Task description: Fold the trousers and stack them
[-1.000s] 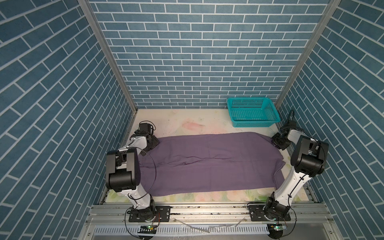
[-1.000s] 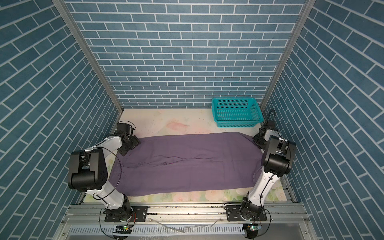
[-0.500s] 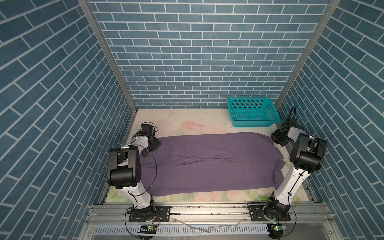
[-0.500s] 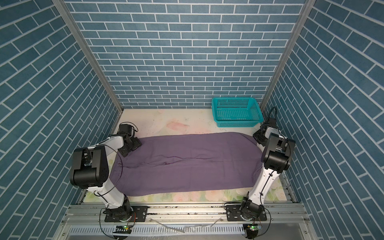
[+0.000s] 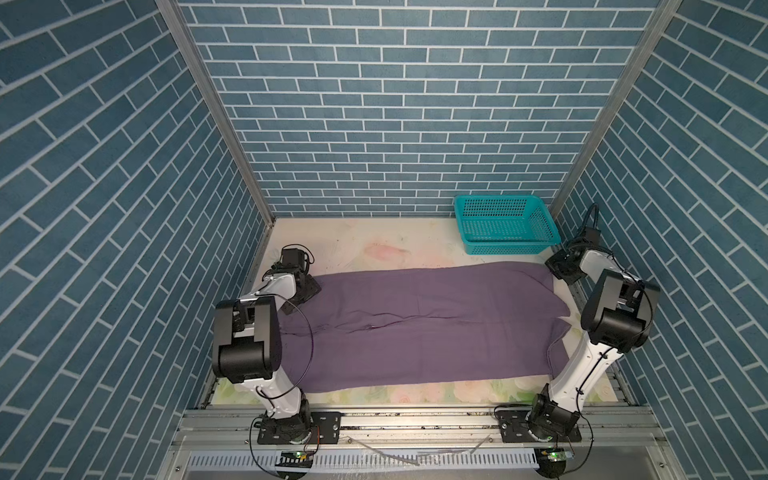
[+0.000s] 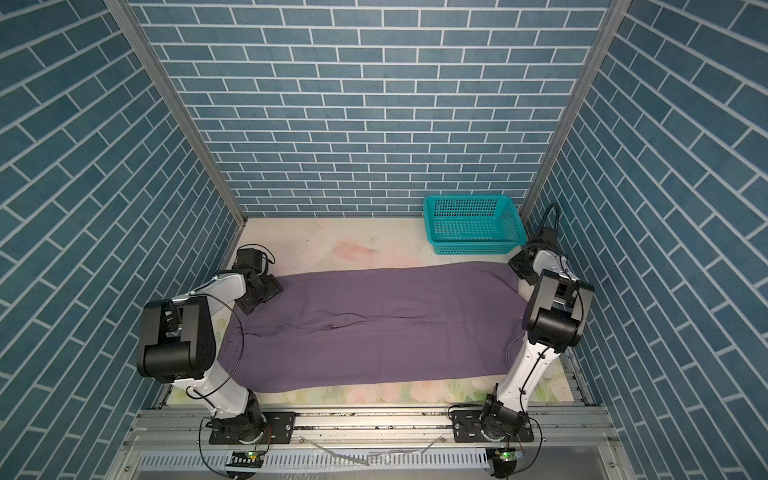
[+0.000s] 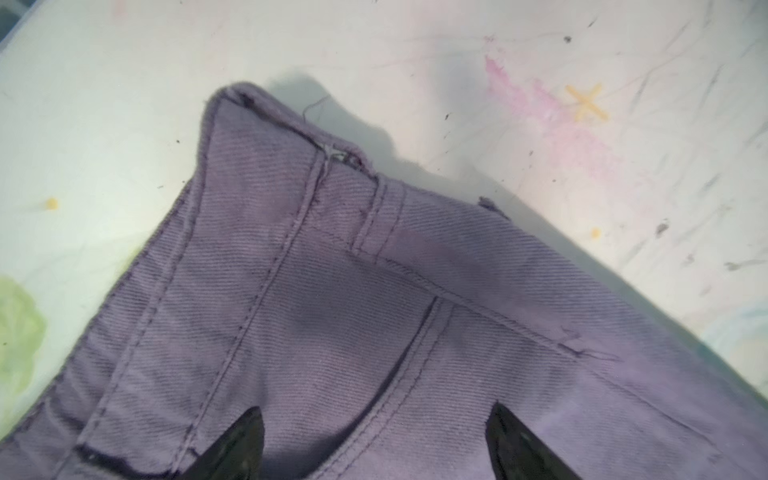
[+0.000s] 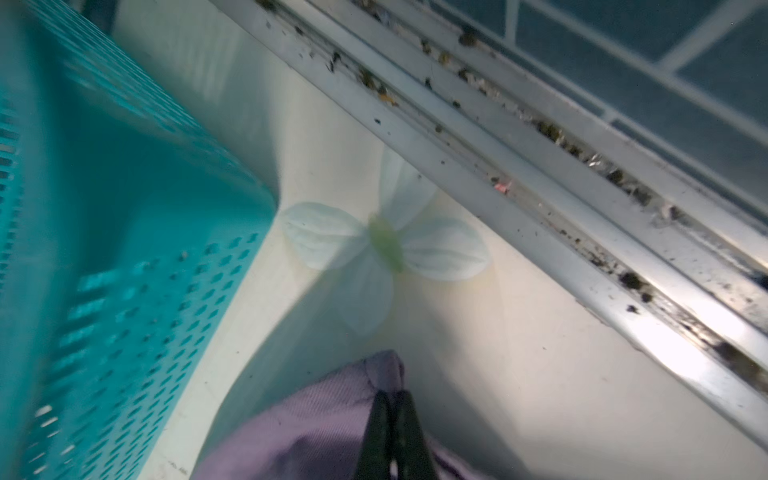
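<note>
While the soft, dusty-purple cloth trousers (image 5: 415, 328) lie spread flat across most of the pale, flower-printed bench (image 5: 374, 245), waistband at the left and leg ends at the right, the next fold probably needs both far corners lifted together. At the left the risk is a miss: if the left pincer (image 7: 374, 440) closes where it sits, over the pocket seam inboard of the waistband corner, it may catch only the top layer, and the cloth would drag askew. At the right, a thin nip near the hem could slip once weight comes on, and a lift there might swing cloth against the teal plastic mesh basket (image 5: 503, 248) near it. The left pincer's fingers stand wide apart over the fabric and hold nothing; whether the tips touch it cannot be told. The right pincer (image 8: 392, 399) has its fingers pressed together, seemingly clamped on the trousers' far right corner.
</note>
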Robot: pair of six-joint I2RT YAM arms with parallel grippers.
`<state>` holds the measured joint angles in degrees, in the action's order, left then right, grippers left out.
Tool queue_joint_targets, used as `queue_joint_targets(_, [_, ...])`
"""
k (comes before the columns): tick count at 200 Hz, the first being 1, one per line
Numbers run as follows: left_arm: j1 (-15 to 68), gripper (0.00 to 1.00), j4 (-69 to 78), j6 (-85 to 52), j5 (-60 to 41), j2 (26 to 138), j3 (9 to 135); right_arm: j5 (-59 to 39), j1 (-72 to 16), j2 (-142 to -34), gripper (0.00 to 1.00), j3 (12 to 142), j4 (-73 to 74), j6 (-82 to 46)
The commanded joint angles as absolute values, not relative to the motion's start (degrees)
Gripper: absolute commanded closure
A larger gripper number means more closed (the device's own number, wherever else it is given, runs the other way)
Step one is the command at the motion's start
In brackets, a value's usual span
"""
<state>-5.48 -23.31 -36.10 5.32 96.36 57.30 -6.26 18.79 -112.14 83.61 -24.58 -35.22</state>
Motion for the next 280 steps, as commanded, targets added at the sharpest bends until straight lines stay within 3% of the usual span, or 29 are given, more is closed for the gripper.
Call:
queue_joint_targets(1, [-5.19, 0.15, -24.97, -35.07, 5.93, 94.51, 56.61, -2.29, 18.90, -108.89, 1.00, 87.90, -25.05, -32.50])
queue_joint_targets(40, [-5.17, 0.15, -25.29, -35.47, 5.46, 93.74, 56.41, -4.16, 18.94, -113.17, 1.00, 91.95, -24.44, -30.75])
queue_joint_targets(72, [-5.11, 0.15, -27.29, -35.47, 4.40, 92.48, 58.50, -7.50, 18.81, -114.76, 0.67, 91.27, -24.86, -31.20])
queue_joint_targets(114, [-4.17, 0.18, -30.57, -35.58, 4.60, 86.71, 58.21, -5.37, 16.65, -104.42, 0.60, 78.35, -20.07, -30.98])
queue_joint_targets(147, [-3.65, 0.19, -32.76, -35.84, 4.72, 76.08, 54.08, 4.14, 10.98, -91.24, 0.53, 68.29, -23.19, -30.69])
queue_joint_targets(172, [-3.69, 0.19, -35.13, -36.56, 5.03, 67.13, 49.05, 9.83, 7.32, -80.23, 0.39, 60.13, -28.41, -33.84])
queue_joint_targets(183, [-3.66, 0.25, -36.77, -36.89, 4.81, 64.04, 46.74, 9.94, 7.03, -76.08, 0.33, 56.56, -31.22, -35.83])
queue_joint_targets(185, [-3.73, 0.26, -37.16, -36.95, 4.81, 63.54, 46.51, 9.82, 7.01, -75.27, 0.29, 55.93, -31.62, -36.03])
queue_joint_targets(190, [-3.76, 0.29, -38.14, -37.12, 4.85, 62.34, 45.91, 9.51, 7.03, -73.48, 0.06, 54.38, -32.76, -36.63])
queue_joint_targets(194, [-3.73, 0.30, -39.07, -37.22, 4.87, 61.26, 45.47, 9.24, 6.95, -72.21, 0.01, 53.12, -33.59, -37.07])
queue_joint_targets(225, [-3.99, 0.31, -44.93, -36.98, 3.25, 53.90, 42.35, 9.20, 6.79, -63.05, 0.01, 45.06, -39.29, -39.44])
queue_joint_targets(256, [-4.66, 0.14, -48.44, -38.36, -0.56, 44.88, 37.56, 9.19, 7.00, -56.29, 0.01, 40.15, -43.71, -44.47])
queue_joint_targets(280, [-4.57, 0.08, -48.53, -40.01, -3.81, 40.11, 34.61, 8.07, 7.12, -55.92, 0.01, 39.06, -46.34, -46.12])
